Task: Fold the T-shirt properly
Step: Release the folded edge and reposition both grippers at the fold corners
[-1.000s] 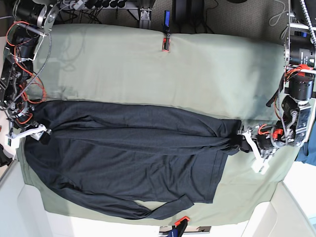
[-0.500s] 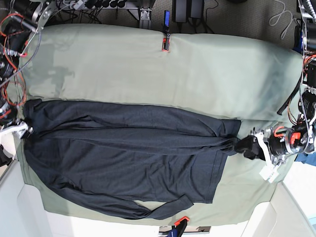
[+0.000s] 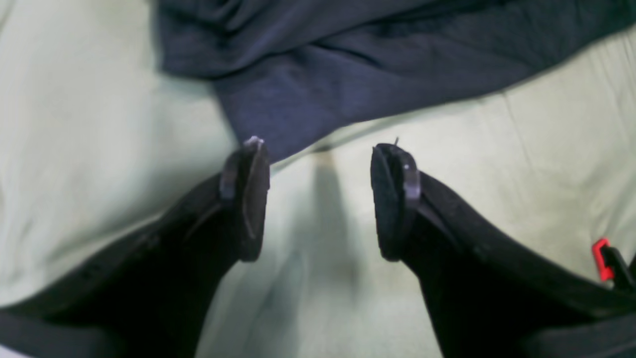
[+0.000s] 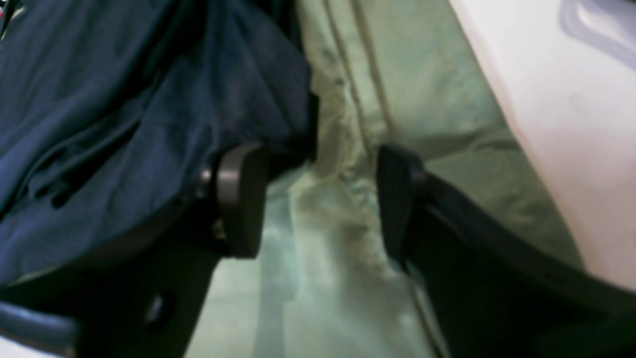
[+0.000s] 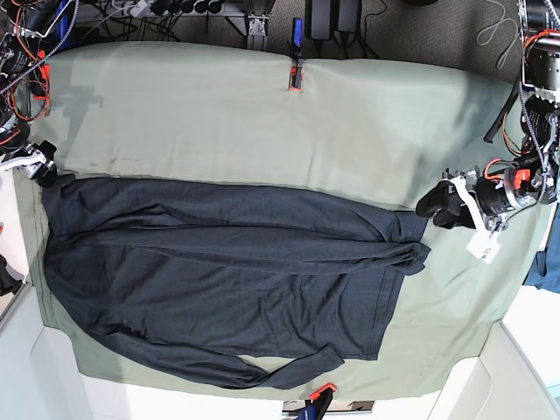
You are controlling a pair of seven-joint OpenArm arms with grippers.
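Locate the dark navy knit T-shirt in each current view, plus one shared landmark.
Left wrist: dark navy knit T-shirt across the top, cut off by the frame.
Right wrist: upper left, cut off.
Base: centre to lower left, whole width visible.
Shared landmark: olive-green cloth under it.

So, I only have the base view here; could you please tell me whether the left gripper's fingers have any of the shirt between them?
Observer: No, the left wrist view shows the left gripper open, with only bare cloth between its fingers; the shirt lies beyond the tips.
Operator: Thank you, and what is between the right gripper's fingers?
Observer: The right wrist view shows the right gripper open too, with creased cloth in the gap and a bit of shirt showing beside one fingertip.
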